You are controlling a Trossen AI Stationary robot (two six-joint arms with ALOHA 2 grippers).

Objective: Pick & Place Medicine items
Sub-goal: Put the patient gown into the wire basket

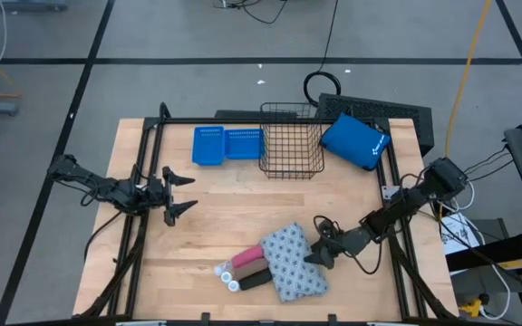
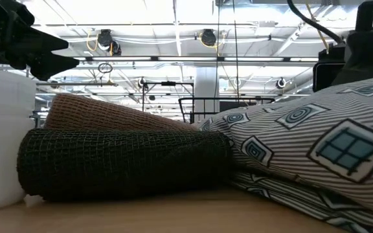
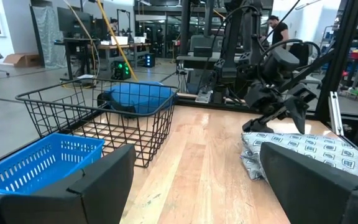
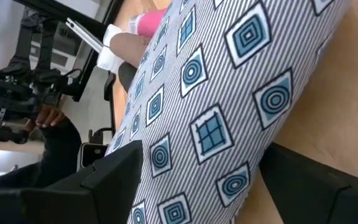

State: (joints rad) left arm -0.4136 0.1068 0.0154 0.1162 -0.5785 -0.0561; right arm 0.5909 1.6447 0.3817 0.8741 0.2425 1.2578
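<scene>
The medicine items lie in a cluster near the table's front edge. They are a grey-white patterned soft pack (image 1: 293,263), a pink block (image 1: 247,260), a brown block and a dark block (image 1: 255,280), each with a small white end (image 1: 227,269). The low view shows the dark block (image 2: 128,162) lying against the pack (image 2: 316,145). My right gripper (image 1: 314,243) is open at the pack's right corner. In the right wrist view its two fingers flank the pack (image 4: 216,106). My left gripper (image 1: 191,193) hangs open over the table's left part, holding nothing. My right gripper has its open fingers (image 4: 114,177) on either side of the pack's right end (image 4: 229,186), coming in low from the table's right side. I cannot tell whether they touch the cloth. The pack lies flat on the table.
A black wire basket (image 1: 291,140) stands at the back middle, with blue perforated trays (image 1: 227,145) to its left and a blue padded pouch (image 1: 353,140) to its right. A black frame rail (image 1: 390,172) runs along the table's sides. A person (image 3: 279,28) stands beyond the table.
</scene>
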